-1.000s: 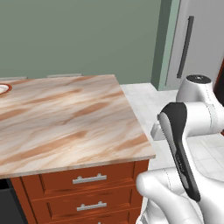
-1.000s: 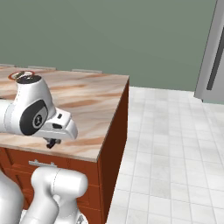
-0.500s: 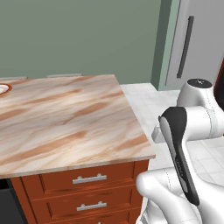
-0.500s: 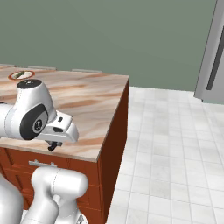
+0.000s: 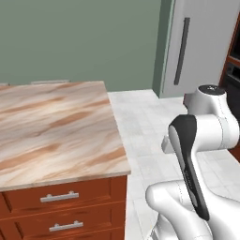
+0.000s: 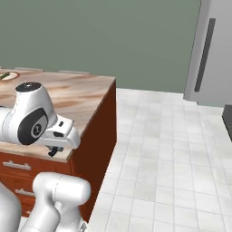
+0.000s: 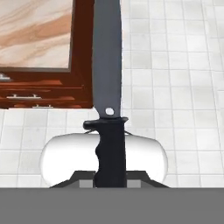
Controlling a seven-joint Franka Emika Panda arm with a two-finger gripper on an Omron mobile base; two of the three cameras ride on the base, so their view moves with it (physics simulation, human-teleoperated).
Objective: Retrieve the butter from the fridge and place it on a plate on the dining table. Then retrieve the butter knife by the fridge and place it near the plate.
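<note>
My gripper (image 7: 110,180) is shut on the black handle of the butter knife (image 7: 106,65). Its long dark blade points away from the hand, over the tiled floor beside the dining table (image 7: 35,35). The arm is folded close to the base, with the hand (image 6: 62,135) at the table's near corner. The marbled dining table (image 5: 51,131) lies to the left. The plate (image 6: 10,75) with its red-brown rim sits at the table's far left end, cut off by the frame edge, with a thin olive streak on it that looks like the butter. The grey fridge (image 5: 197,47) stands shut at the back right.
White tiled floor (image 6: 167,149) stretches between the table and the fridge. The table's red-brown drawers (image 5: 61,199) face the base. A green wall runs behind. A dark cabinet edge (image 5: 233,61) shows at the far right.
The whole picture has slid left, so the base has moved; the plate has left the left base view and the fridge shows more. The gripper stays shut on the knife.
</note>
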